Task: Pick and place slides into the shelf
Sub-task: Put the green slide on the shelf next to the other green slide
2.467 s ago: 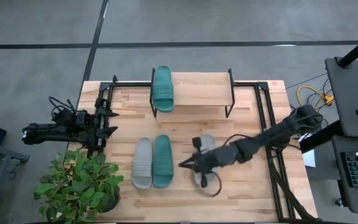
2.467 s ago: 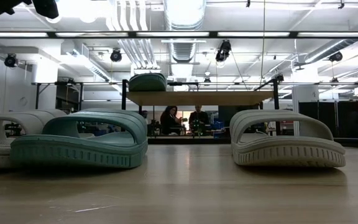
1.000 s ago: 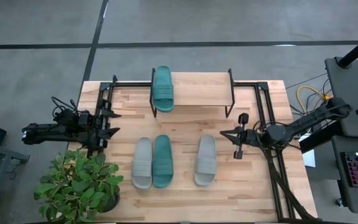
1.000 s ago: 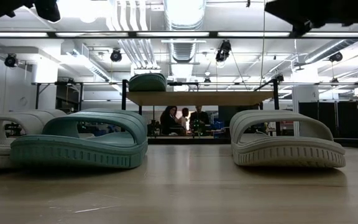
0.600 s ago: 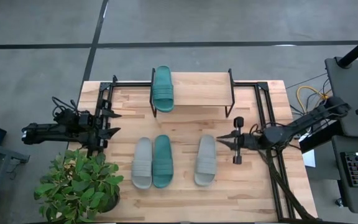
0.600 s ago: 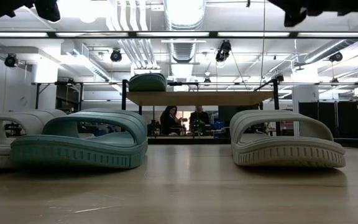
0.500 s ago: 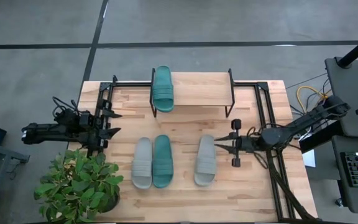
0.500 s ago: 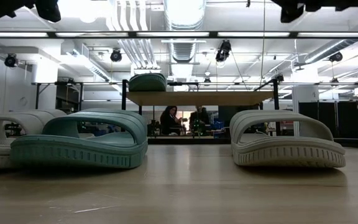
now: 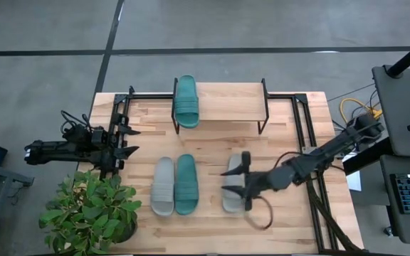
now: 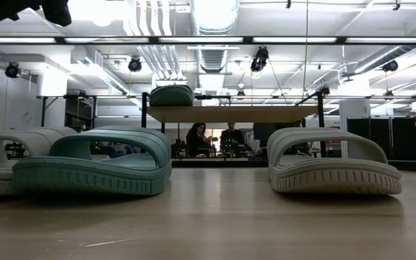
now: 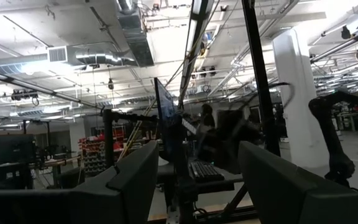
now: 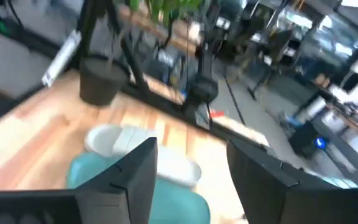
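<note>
right gripper (image 9: 239, 182), fingers spread, reaches high over the lone grey slide (image 9: 234, 186) on the table (image 9: 290, 220); left gripper (image 9: 125, 139) waits open at the table's edge; one teal slide (image 9: 186, 102) on the shelf (image 9: 230, 104).

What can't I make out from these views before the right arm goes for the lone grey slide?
- Lone grey slide, high view: the right gripper covers its right side, so contact cannot be judged.
- Right gripper, low view: out of frame above.
- Grey slide beside the teal one, low view: cut off by the edge and partly hidden by the teal one.
- Table, left wrist view: not shown; the left gripper faces the room.
</note>
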Robot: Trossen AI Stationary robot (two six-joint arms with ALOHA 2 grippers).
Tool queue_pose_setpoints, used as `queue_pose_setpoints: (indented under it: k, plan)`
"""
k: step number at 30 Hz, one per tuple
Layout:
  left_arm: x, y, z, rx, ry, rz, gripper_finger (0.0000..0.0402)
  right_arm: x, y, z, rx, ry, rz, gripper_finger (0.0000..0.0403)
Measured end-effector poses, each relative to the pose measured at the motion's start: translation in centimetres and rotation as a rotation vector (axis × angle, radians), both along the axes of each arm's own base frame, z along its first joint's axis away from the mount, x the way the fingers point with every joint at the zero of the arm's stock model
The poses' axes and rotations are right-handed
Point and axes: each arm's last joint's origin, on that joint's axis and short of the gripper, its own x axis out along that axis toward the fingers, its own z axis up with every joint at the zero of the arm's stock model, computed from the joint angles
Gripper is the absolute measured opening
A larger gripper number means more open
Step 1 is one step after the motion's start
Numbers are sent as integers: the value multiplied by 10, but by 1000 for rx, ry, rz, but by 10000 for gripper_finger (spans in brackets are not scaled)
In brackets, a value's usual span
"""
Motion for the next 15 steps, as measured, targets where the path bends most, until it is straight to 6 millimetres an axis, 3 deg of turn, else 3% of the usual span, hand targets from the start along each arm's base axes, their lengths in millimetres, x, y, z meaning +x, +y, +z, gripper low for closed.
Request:
queue_pose_setpoints:
  k: [6,15]
  plan:
    - [1,0,0,-3,7,-1,208,28,22,10,41,211,-66,179]
    - [1,0,0,1,4,0,208,70,55,-10,-60,260,-55,161]
